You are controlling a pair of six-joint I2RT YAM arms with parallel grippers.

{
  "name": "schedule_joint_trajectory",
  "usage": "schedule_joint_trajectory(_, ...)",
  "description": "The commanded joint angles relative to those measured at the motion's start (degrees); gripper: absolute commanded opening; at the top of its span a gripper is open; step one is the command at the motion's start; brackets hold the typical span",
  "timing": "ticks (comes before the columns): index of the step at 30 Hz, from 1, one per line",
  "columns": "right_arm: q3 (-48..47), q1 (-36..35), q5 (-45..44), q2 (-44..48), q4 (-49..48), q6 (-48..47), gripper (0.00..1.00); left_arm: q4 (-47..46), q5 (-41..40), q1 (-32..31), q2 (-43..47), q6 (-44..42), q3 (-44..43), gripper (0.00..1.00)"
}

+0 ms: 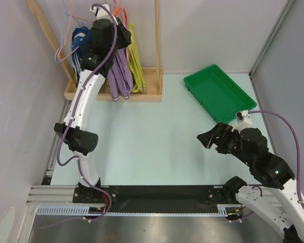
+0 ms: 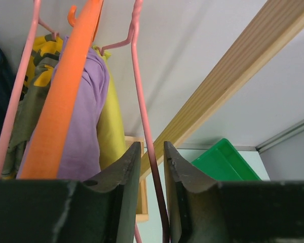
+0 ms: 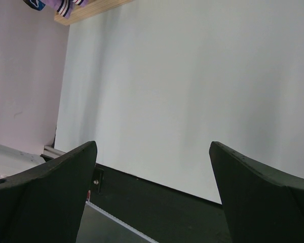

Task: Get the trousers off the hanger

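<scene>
The mustard-yellow trousers (image 1: 137,63) hang on the wooden rack at the back left, to the right of the lilac garment. In the left wrist view they (image 2: 111,131) hang beside a thin pale-pink wire hanger (image 2: 142,101). My left gripper (image 2: 153,149) is raised to the rack (image 1: 111,23). Its jaws stand narrowly apart with the pink wire running between them, close to the right finger (image 2: 185,172). My right gripper (image 1: 209,139) hovers well above the table at the right, open wide and empty (image 3: 154,147).
A thick orange hanger (image 2: 61,111) carries the lilac garment (image 2: 88,126). Navy garments (image 1: 81,38) and another pink wire (image 2: 15,111) hang further left. The rack's wooden base (image 1: 142,95) and post (image 2: 233,76) are close by. A green tray (image 1: 218,93) lies at the back right.
</scene>
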State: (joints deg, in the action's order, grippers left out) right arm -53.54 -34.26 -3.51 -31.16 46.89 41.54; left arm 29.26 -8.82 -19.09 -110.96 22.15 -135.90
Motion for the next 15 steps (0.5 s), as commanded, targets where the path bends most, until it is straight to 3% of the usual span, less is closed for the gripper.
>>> schedule_joint_trajectory(1, -2.9, 0.2, -1.3, 0.0, 0.0, -0.6, 1.0, -3.1, 4.1, 1.6, -0.8, 2.5, -2.4, 0.29)
schedule_joint_trajectory(3, -3.0, 0.2, -1.6, -0.3, 0.1, -0.6, 1.0, -3.7, 5.6, 2.0, -0.7, 3.2, -2.3, 0.24)
schedule_joint_trajectory(4, -3.1, 0.2, -1.5, -0.5, 0.1, -0.7, 1.0, -4.4, 5.5, 2.0, -0.5, 3.2, -2.3, 0.16)
schedule_joint_trajectory(5, -3.2, 0.2, -1.7, -0.8, 0.0, -0.7, 1.0, -4.6, 5.3, 2.0, -0.5, 3.2, -1.8, 0.02)
schedule_joint_trajectory(15, -3.1, 0.2, -1.2, -2.2, -0.6, -0.8, 1.0, -10.6, 5.3, 2.0, 2.8, 1.1, 1.2, 0.0)
